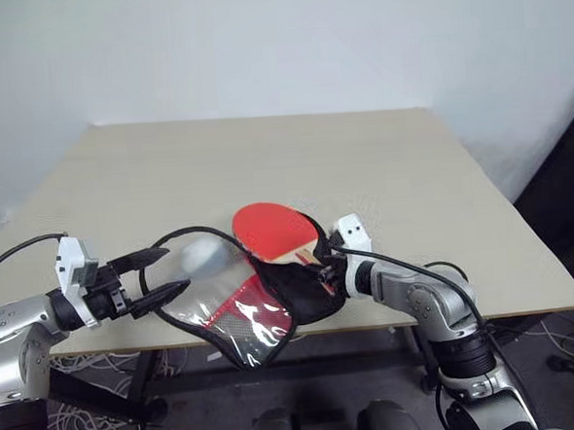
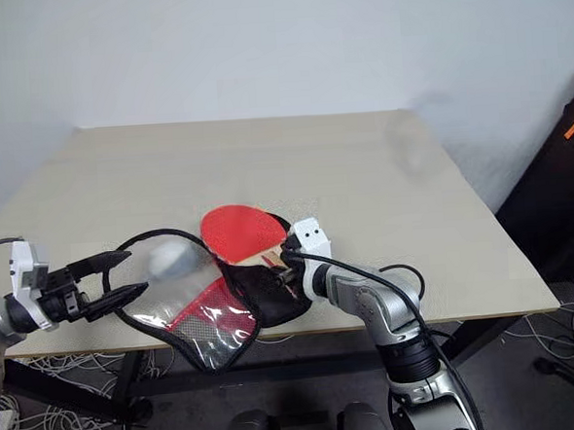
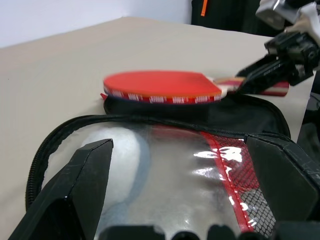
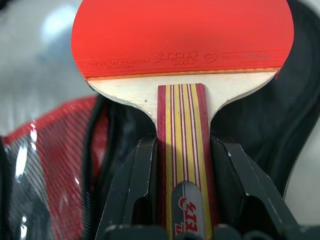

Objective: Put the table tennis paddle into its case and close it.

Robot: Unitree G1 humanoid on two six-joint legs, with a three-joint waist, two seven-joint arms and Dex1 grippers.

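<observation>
Right gripper [image 4: 182, 165] clamps the paddle [image 4: 182, 35] by its handle; rubber edge reads "POWER FOR CHAMPION". Left gripper [image 1: 159, 276], fingers spread wide, straddles the unzipped case [image 1: 237, 320].

The paddle [image 4: 180, 35] has a red rubber face over a pale wooden blade and a handle striped red, yellow and dark, while the case [image 1: 244, 310] is black-trimmed with a clear window, red panel and black mesh.

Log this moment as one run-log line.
left tool: open, at case flap | right tool: shut on paddle handle | paddle: above open case, not inside | case: unzipped
</observation>
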